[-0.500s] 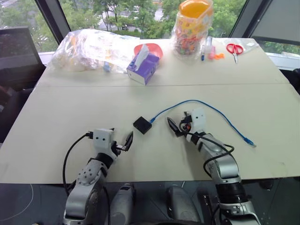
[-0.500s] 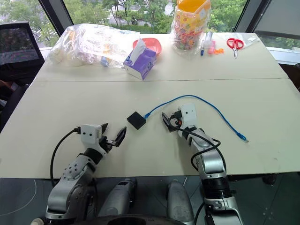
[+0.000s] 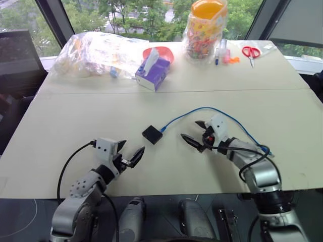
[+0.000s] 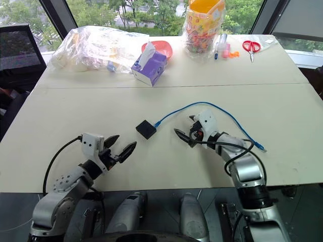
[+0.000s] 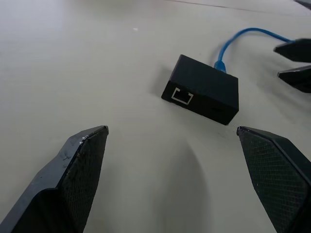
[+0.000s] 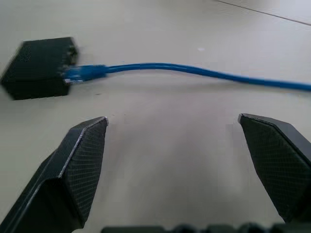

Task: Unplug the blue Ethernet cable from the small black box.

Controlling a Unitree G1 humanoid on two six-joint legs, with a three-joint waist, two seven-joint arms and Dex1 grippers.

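Beige tabletop, both my grippers spread wide and empty. Right gripper (image 4: 184,128) sits just on the near side of the blue Ethernet cable (image 4: 202,105), whose plug is seated in the small black box (image 4: 146,129); left gripper (image 4: 119,145) waits near-left of the box.

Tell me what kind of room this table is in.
Probably an office or lab by a window: trees show through the glass, a black office chair stands beside the pale table, and scissors lie on it.
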